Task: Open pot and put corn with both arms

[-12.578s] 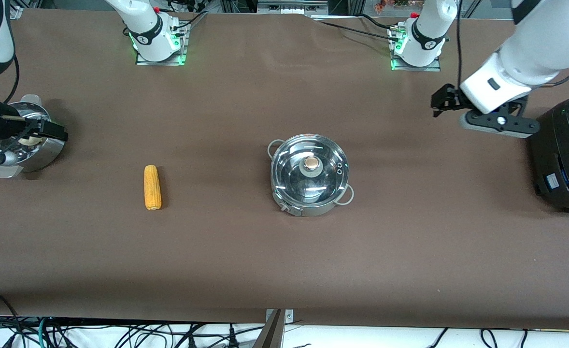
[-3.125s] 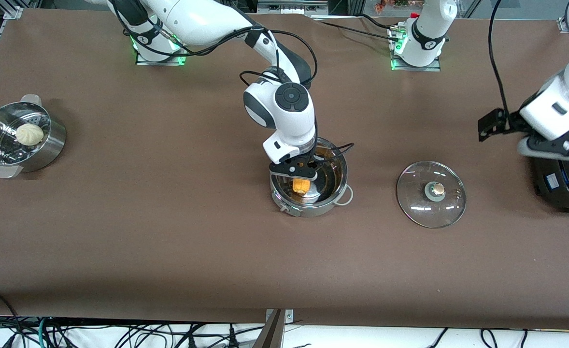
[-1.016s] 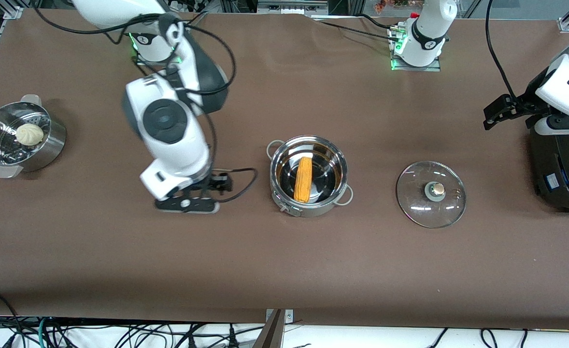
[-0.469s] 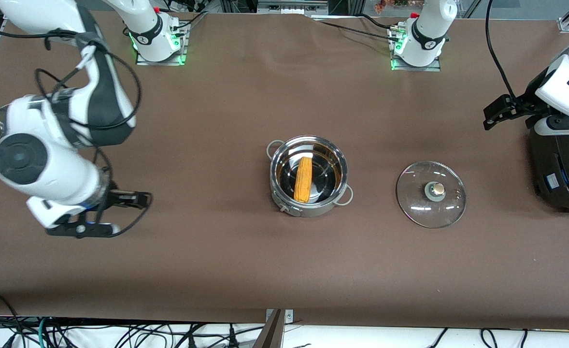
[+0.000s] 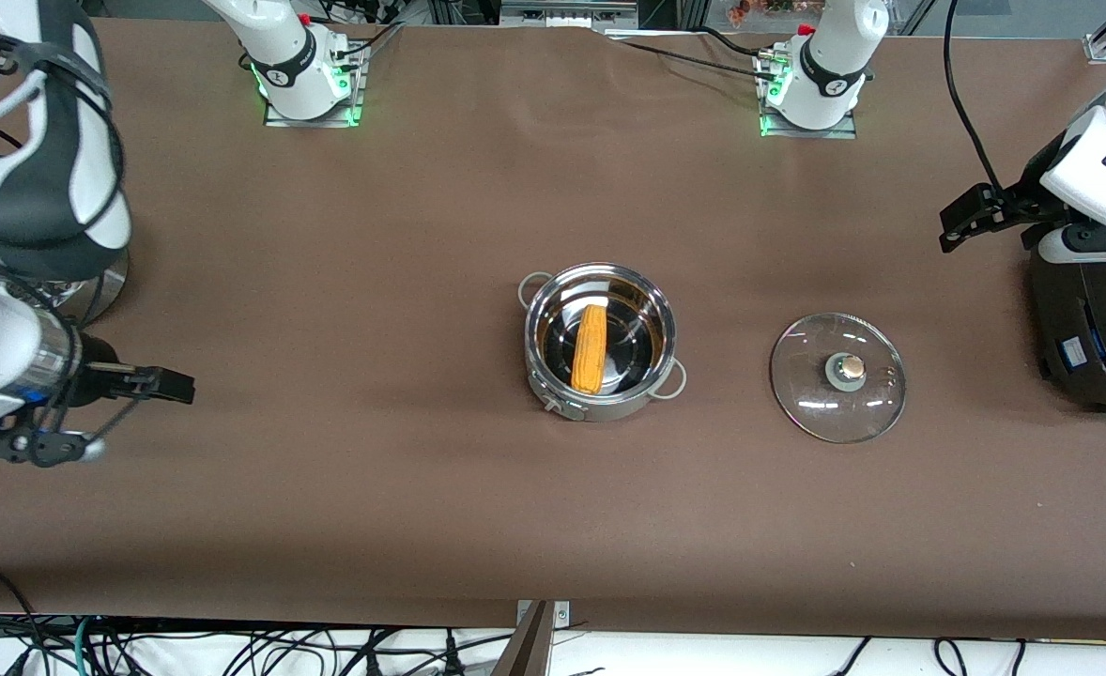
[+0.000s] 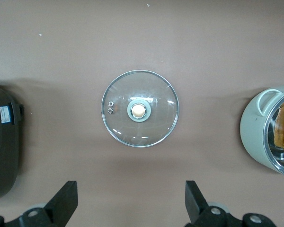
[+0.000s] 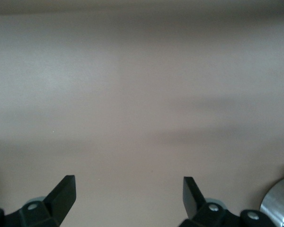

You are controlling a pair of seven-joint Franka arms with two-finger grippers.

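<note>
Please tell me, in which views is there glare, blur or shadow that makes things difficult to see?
Front view: the shiny round steel pot mirrors the yellow-orange corn cob lying in it; the glass lid shows small light glints. Left wrist view: sharp, with a soft shadow beside the lid. Right wrist view: the brown table looks washed out, with faint shadow bands.

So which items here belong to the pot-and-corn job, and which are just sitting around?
Part of the job:
- pot, open, mid-table
- corn, lying in the pot
- glass lid, flat on the table beside the pot
- left tool and right tool, both open and empty

Just lying about:
- black cooker, at the left arm's end
</note>
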